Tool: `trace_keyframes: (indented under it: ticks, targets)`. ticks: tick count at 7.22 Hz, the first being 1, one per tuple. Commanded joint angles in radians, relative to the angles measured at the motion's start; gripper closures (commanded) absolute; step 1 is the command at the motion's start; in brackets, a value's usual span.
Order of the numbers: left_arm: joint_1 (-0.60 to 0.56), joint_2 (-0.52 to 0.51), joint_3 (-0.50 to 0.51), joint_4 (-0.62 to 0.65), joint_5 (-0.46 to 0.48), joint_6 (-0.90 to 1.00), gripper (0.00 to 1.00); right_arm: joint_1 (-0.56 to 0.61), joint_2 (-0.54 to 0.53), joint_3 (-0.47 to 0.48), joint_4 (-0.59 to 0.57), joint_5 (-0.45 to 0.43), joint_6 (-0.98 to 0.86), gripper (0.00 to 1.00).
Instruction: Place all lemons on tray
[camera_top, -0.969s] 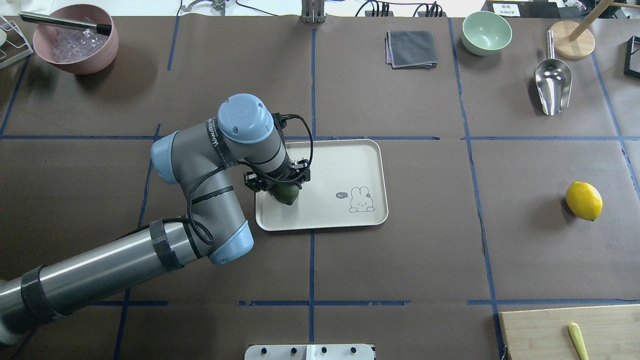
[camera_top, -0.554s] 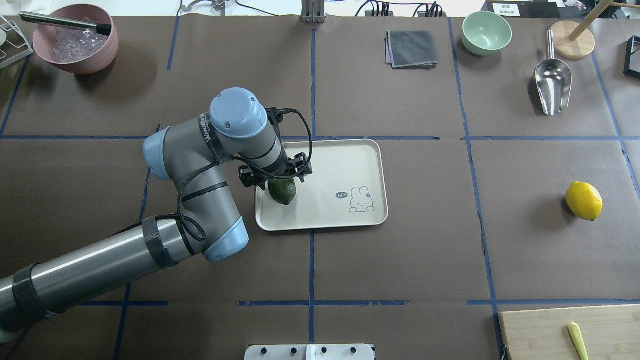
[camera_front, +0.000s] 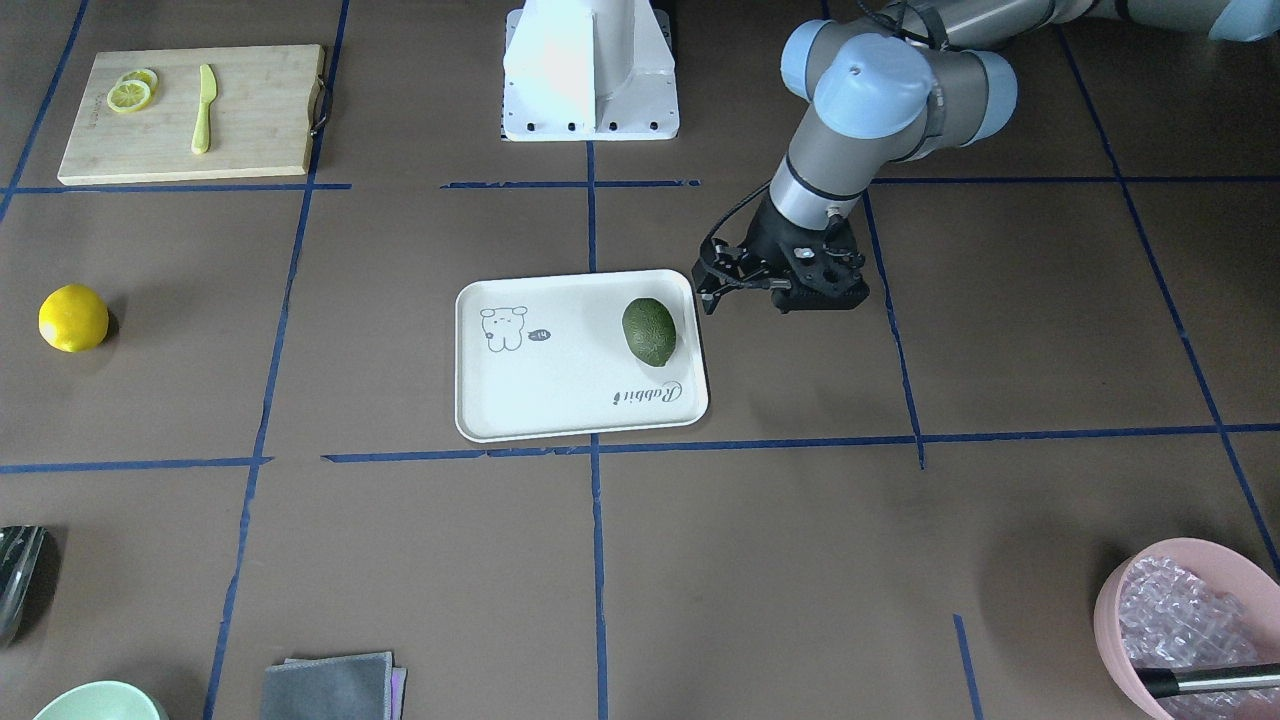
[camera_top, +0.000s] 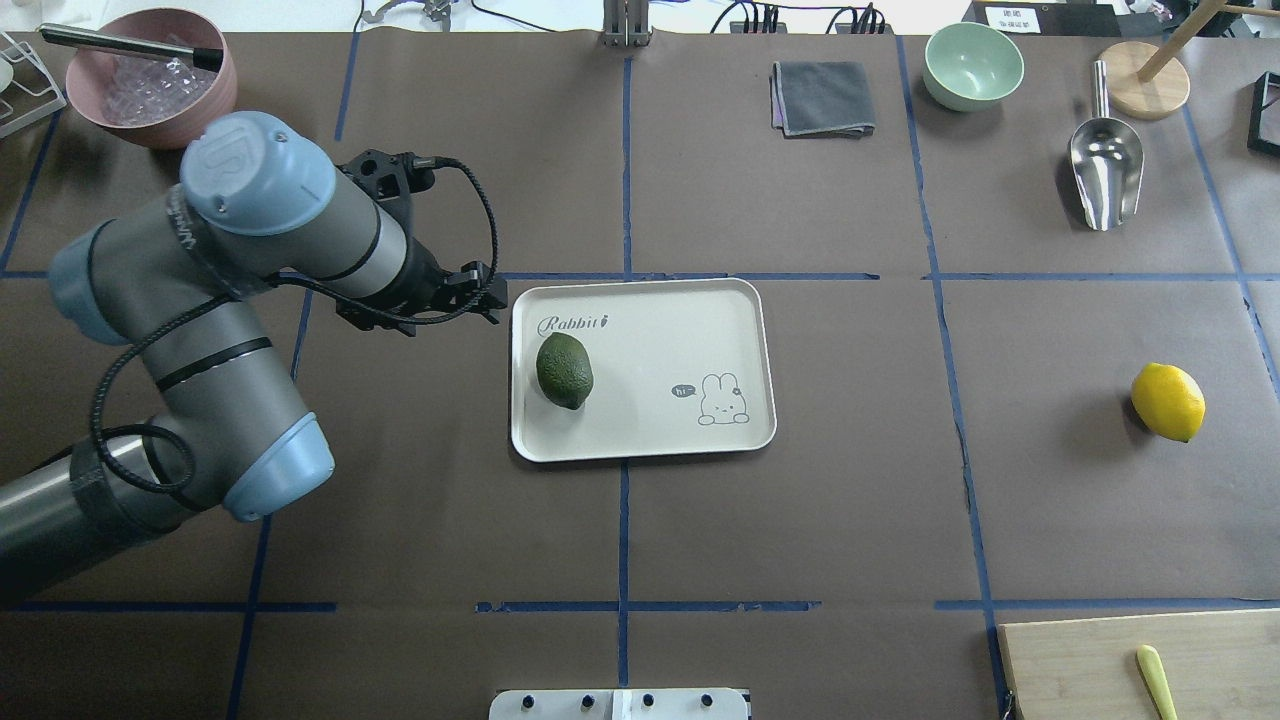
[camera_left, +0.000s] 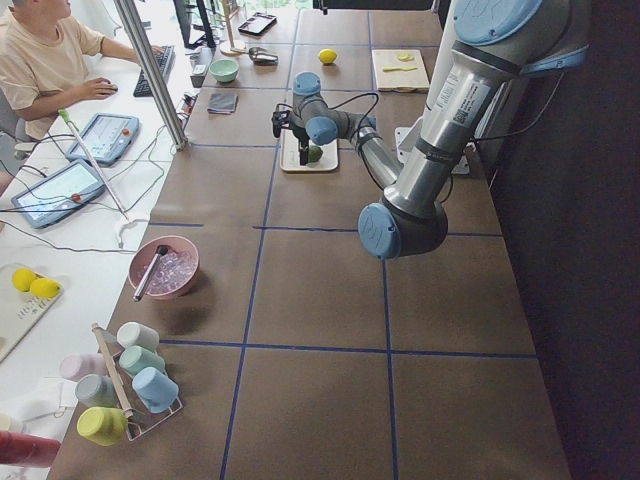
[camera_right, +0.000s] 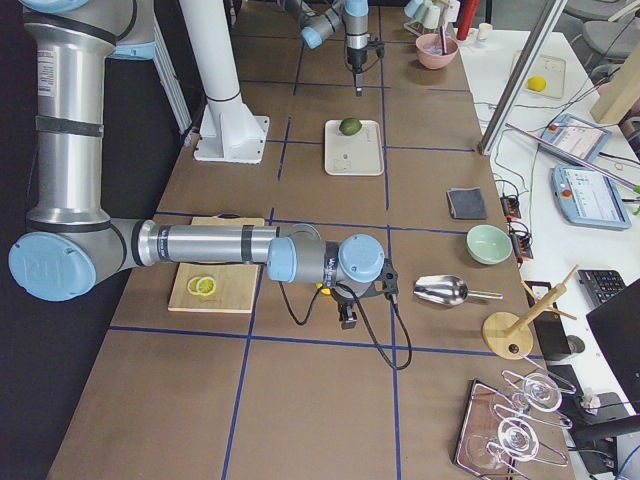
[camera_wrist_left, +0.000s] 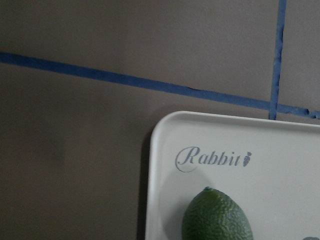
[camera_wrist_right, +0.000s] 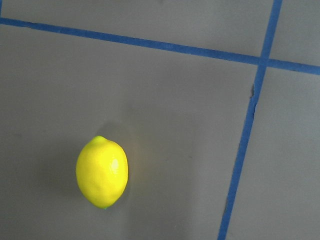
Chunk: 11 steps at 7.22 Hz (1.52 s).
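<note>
Done: avocado (camera_top: 565, 371) on tray (camera_top: 660, 330); left gripper (camera_front: 705, 287) empty, spread. Right gripper (camera_right: 346, 318) empty, open. I'd centre over yellow lemon (camera_wrist_right: 102, 172), pinch across short axis.

Work surface: one long table (camera_top: 800, 520) covered in matte brown paper, marked into large rectangles by blue tape (camera_top: 625, 170), torn in spots. Side view from the table's end: white bench (camera_left: 95, 265) runs down the left of frame, metal pole (camera_left: 150, 70) slants up from the table edge at upper left, dark floor (camera_left: 590, 300) at right. Light even and diffuse; shadows soft.
</note>
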<state>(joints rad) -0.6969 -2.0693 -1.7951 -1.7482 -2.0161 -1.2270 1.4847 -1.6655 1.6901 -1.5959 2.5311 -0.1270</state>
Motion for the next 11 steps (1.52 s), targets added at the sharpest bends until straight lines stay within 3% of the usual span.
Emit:
trace_keyframes:
  ticks: [1, 2, 3, 4, 11]
  targets:
    - [-0.019, 0.037, -0.056, 0.035, 0.002, 0.037, 0.0, -0.129, -0.006, -0.003, 0.245, -0.038, 0.349, 0.01]
    - [-0.019, 0.038, -0.058, 0.035, 0.0, 0.037, 0.0, -0.226, -0.019, -0.006, 0.389, -0.166, 0.559, 0.01]
    - [-0.024, 0.04, -0.058, 0.053, -0.001, 0.04, 0.0, -0.282, -0.017, -0.023, 0.489, -0.196, 0.687, 0.01]
    - [-0.047, 0.075, -0.073, 0.097, -0.004, 0.143, 0.0, -0.308, -0.017, -0.055, 0.546, -0.218, 0.699, 0.01]
    - [-0.056, 0.107, -0.113, 0.128, 0.002, 0.201, 0.0, -0.435, -0.017, -0.073, 0.606, -0.253, 0.719, 0.01]
